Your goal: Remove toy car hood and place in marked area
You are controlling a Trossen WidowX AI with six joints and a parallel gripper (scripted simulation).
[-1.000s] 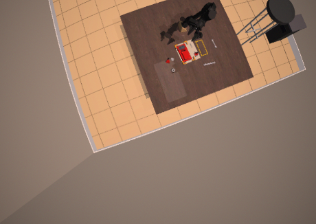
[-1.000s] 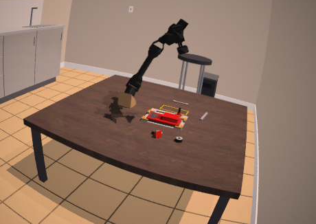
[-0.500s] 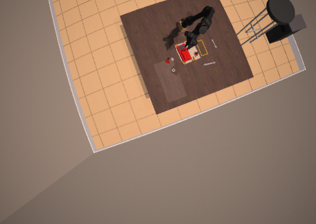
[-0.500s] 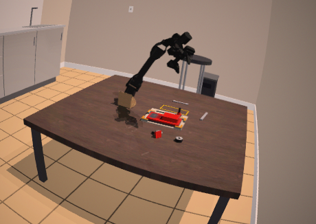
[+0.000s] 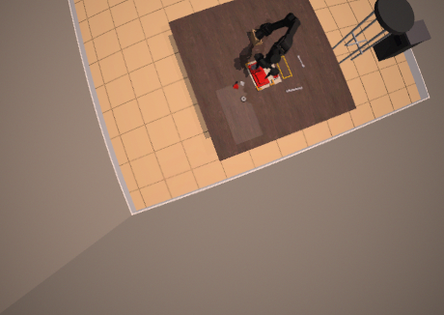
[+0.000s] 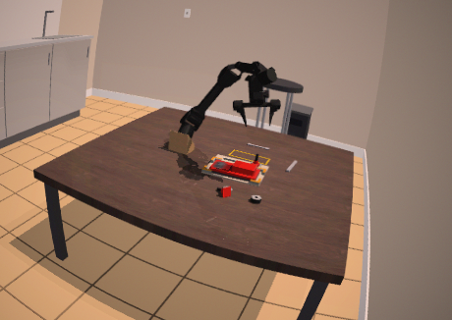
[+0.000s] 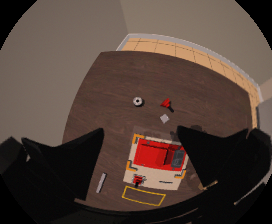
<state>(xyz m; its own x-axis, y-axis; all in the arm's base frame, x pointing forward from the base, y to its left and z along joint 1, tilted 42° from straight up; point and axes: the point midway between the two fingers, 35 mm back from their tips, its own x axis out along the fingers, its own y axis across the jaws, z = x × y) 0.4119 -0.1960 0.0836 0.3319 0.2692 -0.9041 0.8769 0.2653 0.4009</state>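
A red toy car (image 6: 221, 170) (image 7: 159, 167) lies on a white board (image 7: 152, 183) with orange corner pieces. A raised red block (image 6: 247, 168) (image 7: 149, 153) at one end looks like the hood, seated on the car; a dark grey panel (image 7: 178, 158) is at the other end. The marked area, a yellow outline (image 5: 289, 67) (image 6: 252, 154) (image 7: 145, 191), lies on the table beside the board. My gripper (image 6: 257, 125) (image 7: 141, 131) is wide open and empty, pointing down high above the board's side of the table, touching nothing.
A small red and black part (image 7: 138, 180) stands on the board near the outline. Beyond the car are a red piece (image 6: 226, 191) (image 7: 166, 103), a grey square (image 7: 164, 118) and a wheel (image 6: 255, 198) (image 7: 137, 99). Grey bars (image 6: 292, 166) (image 6: 258, 146) lie near the outline.
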